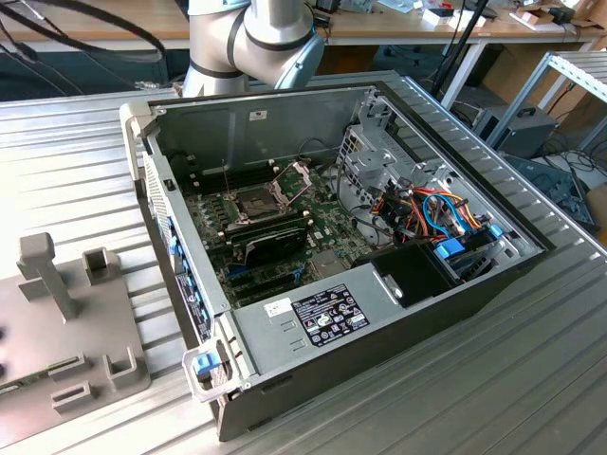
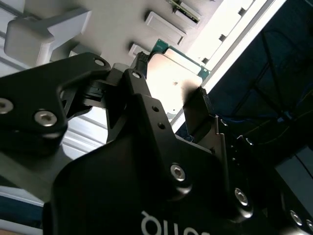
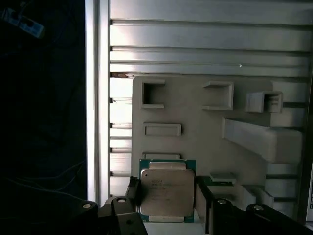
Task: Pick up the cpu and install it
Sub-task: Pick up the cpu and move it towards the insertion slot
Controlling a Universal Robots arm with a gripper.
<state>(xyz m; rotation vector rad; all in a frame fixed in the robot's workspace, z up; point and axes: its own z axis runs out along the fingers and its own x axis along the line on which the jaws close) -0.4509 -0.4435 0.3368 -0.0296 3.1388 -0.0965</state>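
Observation:
The cpu (image 3: 166,193), a small square chip with a dull silver top on a green board, sits between my gripper's (image 3: 167,190) two black fingers over the grey fixture plate (image 3: 195,142). In both wrist views the fingers (image 3: 202,196) press against opposite edges of the cpu (image 2: 173,83), so my gripper (image 2: 171,76) is shut on it. I cannot tell whether the chip still rests on the plate. In the exterior view the open computer case (image 1: 313,318) shows the dark square socket (image 1: 256,201) with its metal frame raised.
The fixture plate (image 1: 57,351) lies at the exterior view's left, with upright grey posts and slots. A long black expansion card (image 1: 275,242) sits just in front of the socket. Drive cages and coloured cables (image 1: 432,213) fill the case's right side. The arm (image 1: 256,38) stands behind the case.

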